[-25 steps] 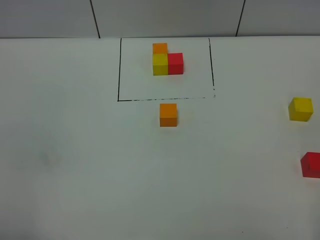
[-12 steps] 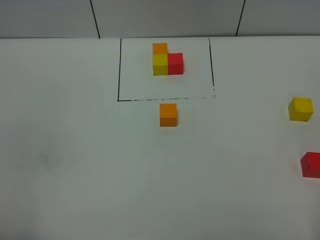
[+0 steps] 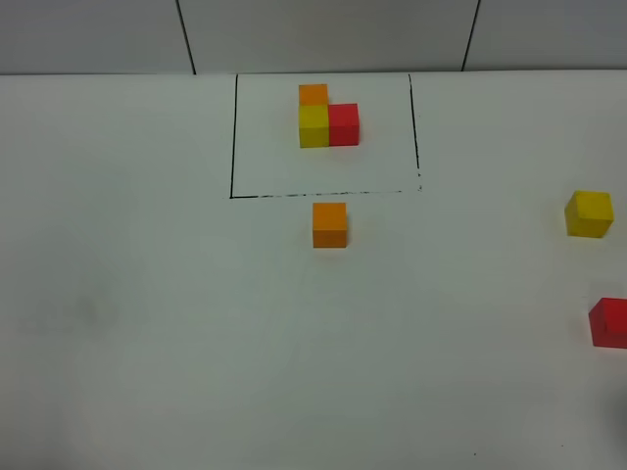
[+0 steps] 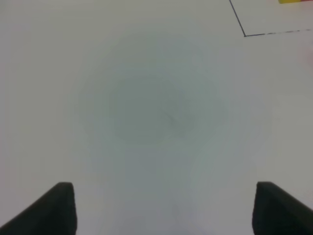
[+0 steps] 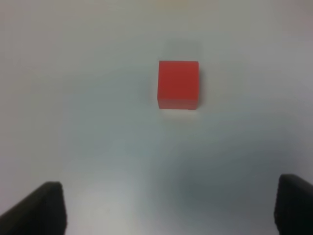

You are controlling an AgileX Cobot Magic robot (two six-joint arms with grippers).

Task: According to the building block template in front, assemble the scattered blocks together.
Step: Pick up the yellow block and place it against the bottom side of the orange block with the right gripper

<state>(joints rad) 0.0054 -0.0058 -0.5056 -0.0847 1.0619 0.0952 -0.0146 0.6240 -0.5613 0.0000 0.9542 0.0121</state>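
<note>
The red cube (image 5: 178,83) is seen straight ahead of the right pincer (image 5: 170,208), which is spread wide and empty.

I find no text, label, brand, number or sign to read in any view. The orange cube (image 3: 330,224), yellow cube (image 3: 589,213) and red cube (image 3: 609,322) show plain coloured faces. The tabletop (image 3: 147,313) bears only a thin black rectangle (image 3: 233,137).
</note>
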